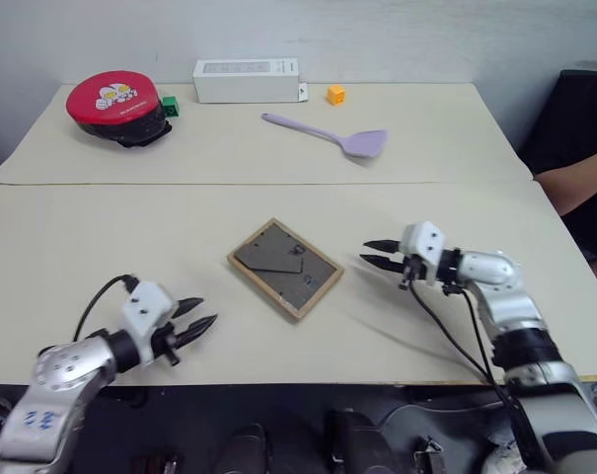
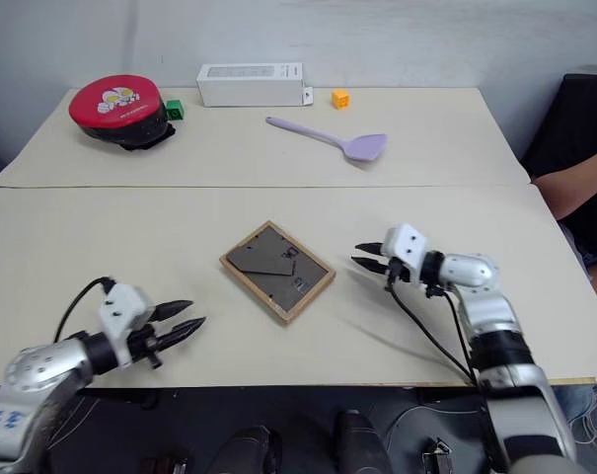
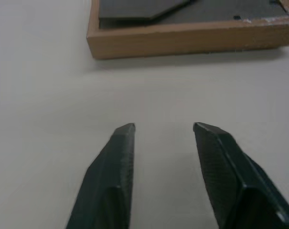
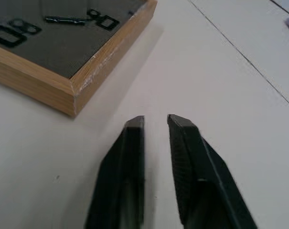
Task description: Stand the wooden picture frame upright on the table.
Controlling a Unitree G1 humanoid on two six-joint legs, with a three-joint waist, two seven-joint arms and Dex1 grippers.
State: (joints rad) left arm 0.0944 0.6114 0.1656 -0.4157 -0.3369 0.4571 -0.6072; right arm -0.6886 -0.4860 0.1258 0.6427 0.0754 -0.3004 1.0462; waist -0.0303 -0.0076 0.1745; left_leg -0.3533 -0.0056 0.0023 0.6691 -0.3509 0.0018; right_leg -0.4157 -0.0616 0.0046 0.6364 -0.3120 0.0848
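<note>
Frame [image 1: 284, 268] lying flat on the table [image 1: 81, 247], back and stand flap upward, picture side down; it is the landmark here, and the task is not yet begun.

Left of the frame and nearer the table's front edge: left gripper [image 1: 197, 321], fingers narrowly parted, empty, pointing toward the frame's near-left side but apart from it. Right of the frame: right gripper [image 1: 379, 253], fingers nearly closed with a thin slit between them, empty, its tips just short of the frame's right corner.

Step in hand, as a judgement: approach for a lift. Both grippers should close and press the frame's opposite sides between them. The flap must swing out before release, or the frame will likely fall.

Beyond the frame, left to right: red-lidded pot [image 1: 117, 107], lid on, contents hidden; green cube [image 1: 169, 106]; white box [image 1: 247, 80], closed; orange cube [image 1: 335, 95]; spatula [image 1: 328, 135].
</note>
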